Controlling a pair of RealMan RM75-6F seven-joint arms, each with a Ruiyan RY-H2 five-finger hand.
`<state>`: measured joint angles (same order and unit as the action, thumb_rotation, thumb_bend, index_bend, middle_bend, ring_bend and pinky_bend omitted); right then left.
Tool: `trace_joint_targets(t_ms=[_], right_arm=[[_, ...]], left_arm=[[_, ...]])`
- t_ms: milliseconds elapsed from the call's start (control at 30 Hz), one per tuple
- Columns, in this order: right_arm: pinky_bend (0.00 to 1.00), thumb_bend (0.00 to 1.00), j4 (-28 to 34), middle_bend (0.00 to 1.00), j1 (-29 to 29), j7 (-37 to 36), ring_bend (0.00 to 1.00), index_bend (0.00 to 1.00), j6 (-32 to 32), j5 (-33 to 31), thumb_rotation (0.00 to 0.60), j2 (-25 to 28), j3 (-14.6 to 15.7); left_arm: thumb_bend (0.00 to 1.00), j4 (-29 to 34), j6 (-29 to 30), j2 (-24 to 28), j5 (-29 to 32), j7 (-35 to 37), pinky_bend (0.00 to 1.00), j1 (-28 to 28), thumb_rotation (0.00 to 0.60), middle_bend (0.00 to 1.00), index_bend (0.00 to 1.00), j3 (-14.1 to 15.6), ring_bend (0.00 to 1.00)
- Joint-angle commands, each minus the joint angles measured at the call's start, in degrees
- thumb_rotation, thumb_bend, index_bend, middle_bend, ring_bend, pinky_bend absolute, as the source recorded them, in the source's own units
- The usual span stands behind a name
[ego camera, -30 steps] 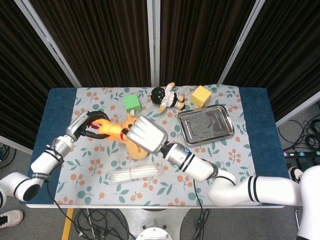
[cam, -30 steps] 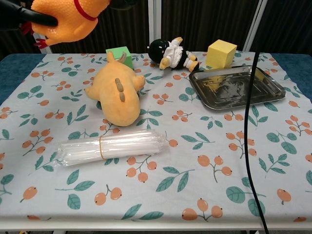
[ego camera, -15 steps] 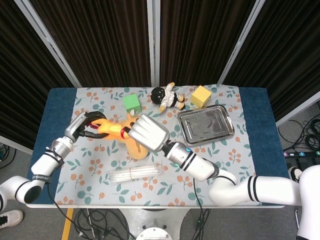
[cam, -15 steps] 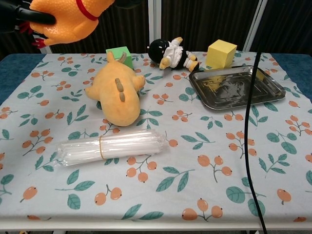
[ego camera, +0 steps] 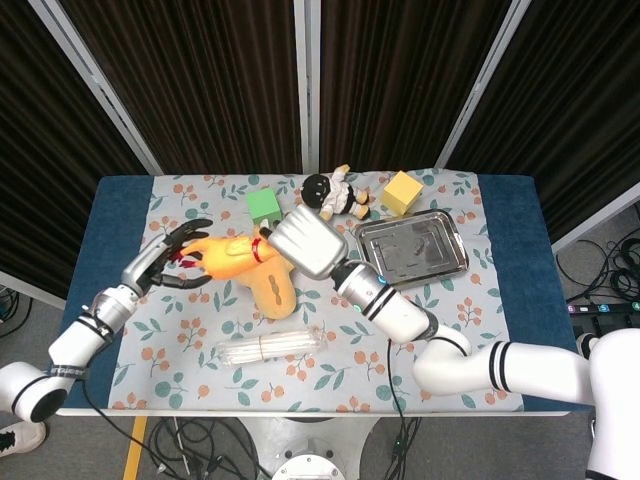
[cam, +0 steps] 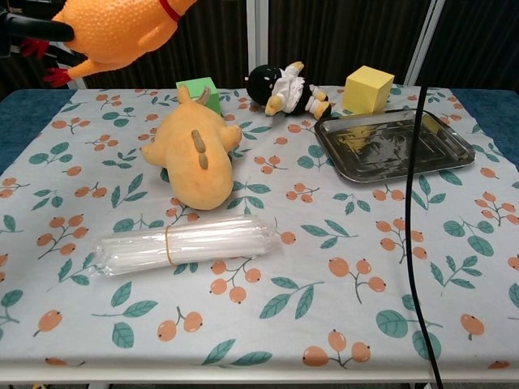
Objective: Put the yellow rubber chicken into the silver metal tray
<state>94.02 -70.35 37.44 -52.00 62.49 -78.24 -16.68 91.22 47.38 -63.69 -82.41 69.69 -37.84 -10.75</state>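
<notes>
Here the rubber chicken (ego camera: 228, 255) hangs above the table (ego camera: 510, 215), held at its neck end by the right hand (ego camera: 305, 243), whose fingers are hidden under the hand's back, so the grip itself cannot be seen from the head view. The left hand (ego camera: 170, 262) sits at the chicken's tail end with fingers spread apart around the red feet; whether any finger touches the toy cannot be told. In the chest view the chicken (cam: 113, 32) appears at the upper left, well above the cloth, with a dark finger (cam: 36, 30) of the left hand beside its feet. The tray (ego camera: 411, 250) lies on the right part of the floral cloth (ego camera: 440, 320), well apart from the chicken. A plush toy (cam: 195, 158) lies under the chicken, near a green block (cam: 199, 87). A doll (cam: 288, 89) and a yellow block (cam: 369, 87) lie behind the tray. A clear plastic bundle (cam: 185, 243) lies toward the front edge.
</notes>
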Motion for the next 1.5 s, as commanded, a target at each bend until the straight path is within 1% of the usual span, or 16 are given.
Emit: trace_joint_targets(t_ms=[33, 267, 333, 433, 567, 667, 800, 900, 1000, 1100, 1133, 1167, 1233, 1300, 1400, 1500], right_arm=[[0.99, 0.30, 0.01, 0.76, -0.12, -0.26, 0.74, 0.92, 0.07, 0.29, 0.600, -0.03, 0.04], [0.99, 0.30, 0.96, 0.77, -0.53, 0.37, 0.74, 0.92, -0.15, 0.45, 0.600, -0.47, 0.36], [0.99, 0.30, 1.32, 0.77, -0.60, 0.70, 0.74, 0.92, -0.25, 0.48, 0.600, -0.63, 0.55], [0.99, 0.30, 1.67, 0.77, -0.69, 1.01, 0.74, 0.92, -0.33, 0.72, 0.600, -0.77, 0.81], [0.99, 0.30, 2.54, 0.77, -0.66, 1.31, 0.74, 0.92, -0.56, 1.31, 0.600, -0.67, 1.16], [0.99, 0.30, 3.41, 0.77, -0.65, 1.63, 0.74, 0.92, -0.76, 1.88, 0.600, -0.54, 1.38], [0.99, 0.30, 4.75, 0.77, -0.76, 2.79, 0.74, 0.92, -1.10, 2.69, 0.600, -0.50, 1.81], [0.99, 0.30, 5.67, 0.77, -0.87, 3.89, 0.75, 0.92, -1.60, 3.30, 0.600, -0.78, 2.06], [0.99, 0.30, 6.00, 0.77, -0.92, 4.43, 0.75, 0.92, -1.76, 3.39, 0.600, -0.96, 2.16], [0.99, 0.30, 5.49, 0.77, -0.77, 4.78, 0.75, 0.92, -2.00, 2.93, 0.600, -0.84, 2.11], [0.99, 0.30, 5.17, 0.77, -0.71, 4.75, 0.75, 0.92, -2.05, 2.78, 0.600, -0.77, 2.08], [0.99, 0.30, 4.66, 0.77, -0.61, 4.65, 0.75, 0.92, -2.09, 2.69, 0.600, -0.69, 2.07], [0.99, 0.30, 3.75, 0.77, -0.39, 3.78, 0.75, 0.92, -1.93, 2.53, 0.600, -0.59, 2.00], [0.99, 0.30, 2.84, 0.77, -0.20, 2.52, 0.75, 0.92, -1.67, 2.61, 0.600, -0.53, 1.89], [0.99, 0.30, 1.08, 0.77, 0.17, -0.37, 0.75, 0.92, -1.20, 3.01, 0.600, -0.57, 1.55], [0.99, 0.30, -0.32, 0.77, 0.37, -2.70, 0.75, 0.92, -0.70, 3.48, 0.600, -0.55, 1.28]], left_arm=[[0.23, -0.24, -0.25, -0.09, -0.22, 0.25, 0.34, -0.50, 0.600, 0.18, 0.19, -0.06, 0.16], [0.22, -0.72, -2.82, -0.72, 1.20, -0.02, 0.34, -2.39, 0.600, 0.18, 0.19, -0.47, 0.16], [0.22, -0.97, -3.84, -0.84, 1.97, 0.46, 0.35, -2.86, 0.600, 0.20, 0.22, -0.67, 0.16], [0.25, -1.57, -4.23, -1.51, 4.91, -0.04, 0.41, -2.88, 0.600, 0.33, 0.35, -1.49, 0.26], [0.41, -1.84, -4.03, -3.01, 11.37, -5.12, 0.57, -2.63, 0.600, 0.60, 0.58, -2.88, 0.51], [0.49, -1.98, -4.63, -3.72, 15.24, -9.05, 0.65, -2.81, 0.600, 0.71, 0.66, -3.44, 0.63], [0.54, -2.20, -4.70, -4.60, 20.07, -14.90, 0.72, -3.03, 0.600, 0.82, 0.74, -3.91, 0.73], [0.54, -1.84, -4.32, -5.26, 23.81, -19.35, 0.74, -3.12, 0.600, 0.84, 0.77, -4.26, 0.75], [0.54, -1.22, -4.32, -5.57, 26.68, -21.80, 0.75, -2.99, 0.600, 0.84, 0.77, -4.92, 0.75], [0.54, -0.23, -4.34, -5.39, 27.29, -21.80, 0.75, -2.17, 0.600, 0.83, 0.75, -5.86, 0.75], [0.54, 0.18, -4.33, -5.21, 26.87, -21.46, 0.74, -1.76, 0.600, 0.81, 0.73, -6.09, 0.73], [0.54, 0.84, -4.46, -4.81, 25.79, -20.67, 0.74, -1.12, 0.600, 0.77, 0.67, -6.36, 0.70], [0.52, 1.94, -4.51, -3.94, 22.98, -18.36, 0.68, 0.28, 0.600, 0.68, 0.54, -6.87, 0.62], [0.47, 2.40, -4.21, -3.39, 20.08, -16.04, 0.57, 1.56, 0.600, 0.54, 0.40, -7.14, 0.48], [0.38, 2.46, -3.02, -2.89, 14.50, -12.23, 0.41, 3.70, 0.600, 0.35, 0.29, -6.75, 0.27], [0.30, 1.70, -1.91, -2.69, 10.21, -9.90, 0.33, 4.93, 0.600, 0.24, 0.24, -5.85, 0.17]])
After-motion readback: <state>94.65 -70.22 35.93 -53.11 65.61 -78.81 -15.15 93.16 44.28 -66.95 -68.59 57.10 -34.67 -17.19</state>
